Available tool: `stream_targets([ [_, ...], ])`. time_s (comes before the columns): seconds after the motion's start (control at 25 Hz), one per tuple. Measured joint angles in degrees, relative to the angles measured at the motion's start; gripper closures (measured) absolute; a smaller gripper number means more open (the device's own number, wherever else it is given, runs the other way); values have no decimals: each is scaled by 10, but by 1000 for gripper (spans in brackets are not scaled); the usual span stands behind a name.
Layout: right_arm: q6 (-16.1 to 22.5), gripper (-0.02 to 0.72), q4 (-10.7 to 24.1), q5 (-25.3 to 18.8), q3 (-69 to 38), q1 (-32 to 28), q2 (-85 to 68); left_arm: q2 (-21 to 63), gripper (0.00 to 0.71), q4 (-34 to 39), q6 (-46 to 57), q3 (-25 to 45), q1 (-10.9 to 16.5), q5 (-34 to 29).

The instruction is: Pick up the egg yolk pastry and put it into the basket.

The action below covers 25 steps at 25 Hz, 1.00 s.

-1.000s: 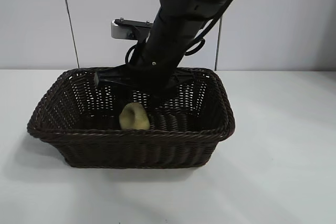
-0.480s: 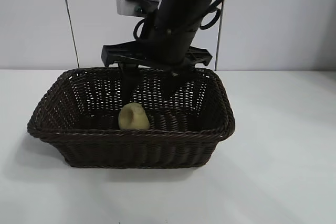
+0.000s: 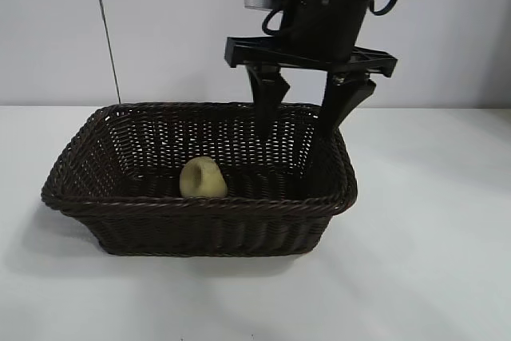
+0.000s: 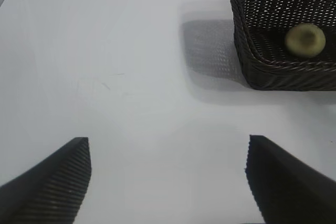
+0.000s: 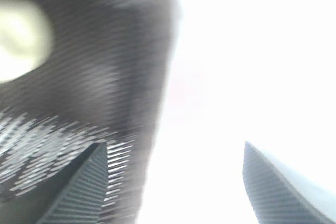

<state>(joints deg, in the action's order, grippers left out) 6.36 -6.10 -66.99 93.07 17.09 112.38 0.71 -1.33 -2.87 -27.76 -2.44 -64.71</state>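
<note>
White, smooth counter (image 3: 431,261) in front, matte and bare-looking where visible. On it, dark brown wicker basket (image 3: 200,225): rectangular, flared sides, open weave, braided rim. Inside, toward the near wall and left of centre, pale-yellow pastry (image 3: 203,178): small, round, puck-shaped, dull-surfaced, tipped up on edge against the weave as seen from outside. Lying loose, touched by nothing. Judged from this: drop made, pastry in place, main work done; only clearing the arm away seemingly left. Above the basket's far right corner, right tool (image 3: 307,117): black, pointing down, ribbed fingers spread wide apart, holding nothing, clear of the rim. Left tool (image 4: 167,179) parked well off to the side over bare counter, likewise spread wide and empty. Behind everything, plain pale wall (image 3: 160,29) with thin vertical seams.
</note>
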Motion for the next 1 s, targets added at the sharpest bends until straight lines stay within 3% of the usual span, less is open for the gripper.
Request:
stream_targets([
  [0.32, 0, 185, 61, -10, 0, -79, 0, 0, 121, 0, 0, 0, 0, 0],
  [0.72, -12, 187, 96, -25, 0, -124, 0, 0, 121, 0, 0, 0, 0, 0],
  [1.0, -15, 187, 80, -25, 0, -127, -2, 0, 121, 0, 0, 0, 0, 0],
])
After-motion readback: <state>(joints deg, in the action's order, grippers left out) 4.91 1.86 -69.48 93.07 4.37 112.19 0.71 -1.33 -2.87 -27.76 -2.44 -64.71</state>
